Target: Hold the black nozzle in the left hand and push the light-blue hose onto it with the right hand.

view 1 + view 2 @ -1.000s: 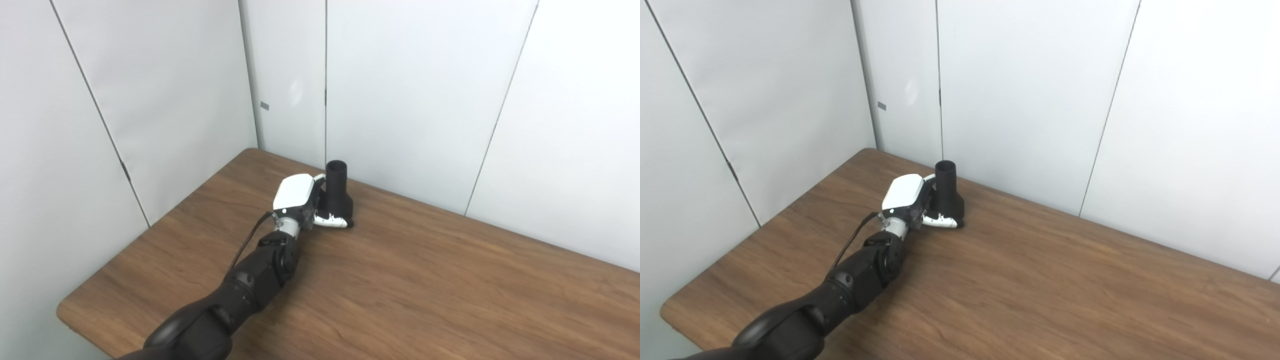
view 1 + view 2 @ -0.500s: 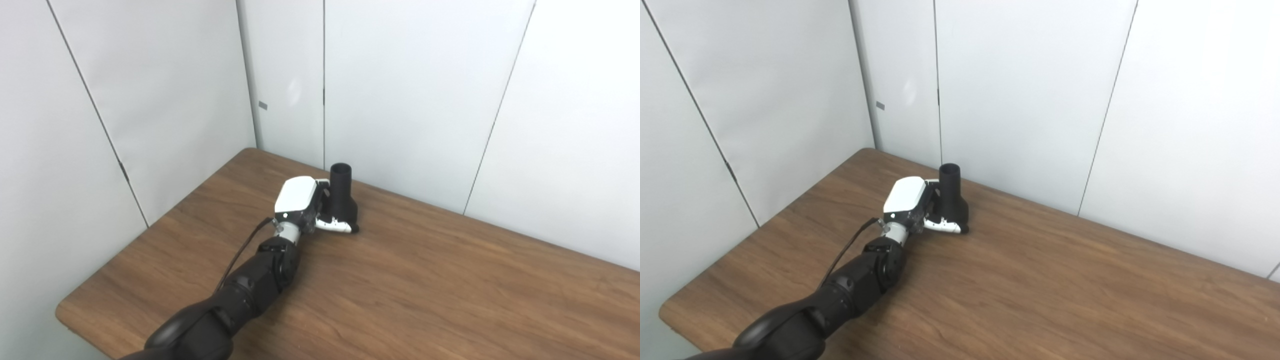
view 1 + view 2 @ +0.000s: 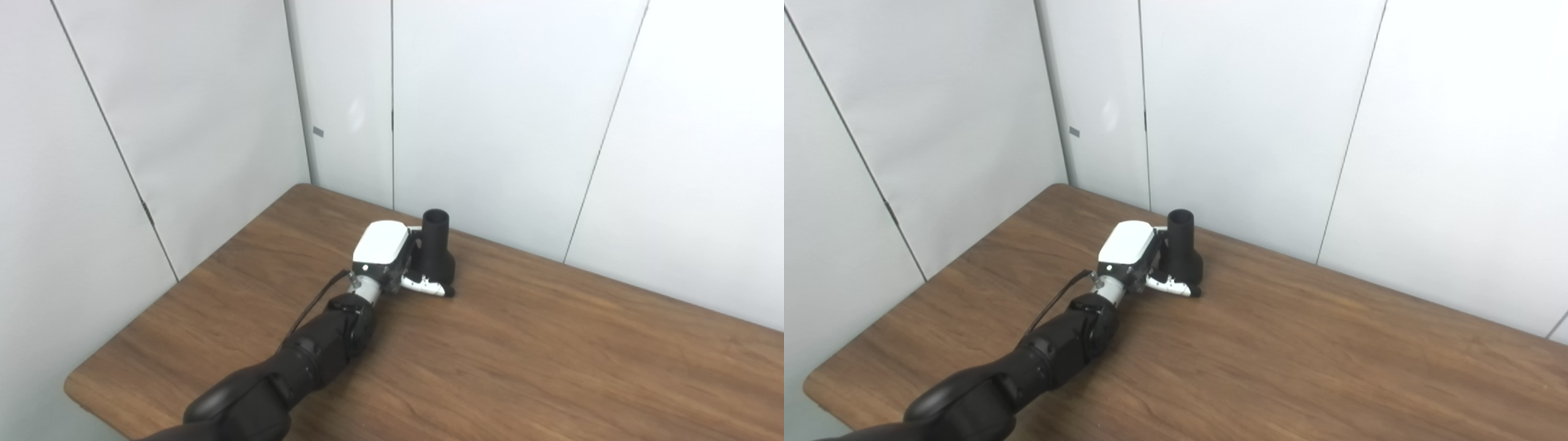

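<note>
one hand is seen, the left hand, wrapped around the base of the black nozzle, which is held upright just above the wooden table near the back wall, its open mouth facing up.

No readable text, labels, brands, numbers or signs anywhere

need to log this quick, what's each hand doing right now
Left hand: closed around the base of the nozzle, which is held upright just above the table.
Right hand: not in view.
</note>
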